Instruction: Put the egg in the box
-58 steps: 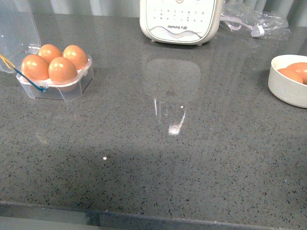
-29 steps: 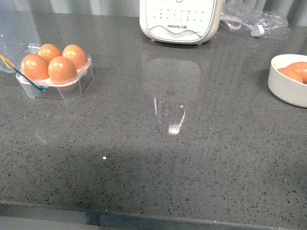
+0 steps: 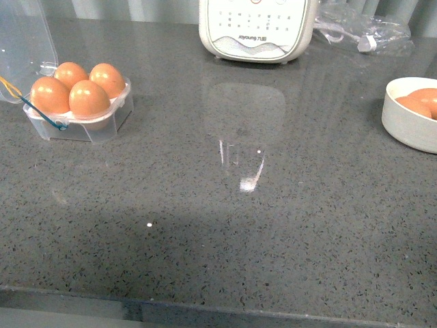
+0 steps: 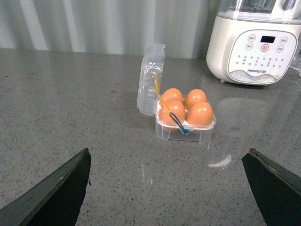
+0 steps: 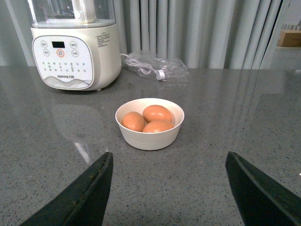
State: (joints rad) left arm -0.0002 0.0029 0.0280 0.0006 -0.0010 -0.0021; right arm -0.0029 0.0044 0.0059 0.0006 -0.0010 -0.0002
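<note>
1. the box (image 3: 80, 116) sits at the far left of the grey counter (image 3: 225, 225), lid (image 4: 149, 77) raised, four eggs (image 4: 186, 106) filling its cells.
2. the left gripper (image 4: 167, 188) hangs spread wide and empty, the box well apart beyond its fingertips.
3. the right gripper (image 5: 167, 186) is likewise released, facing the white bowl (image 5: 149, 134) with three eggs at far right.
4. a white appliance (image 3: 258, 29) stands at the far edge.
</note>
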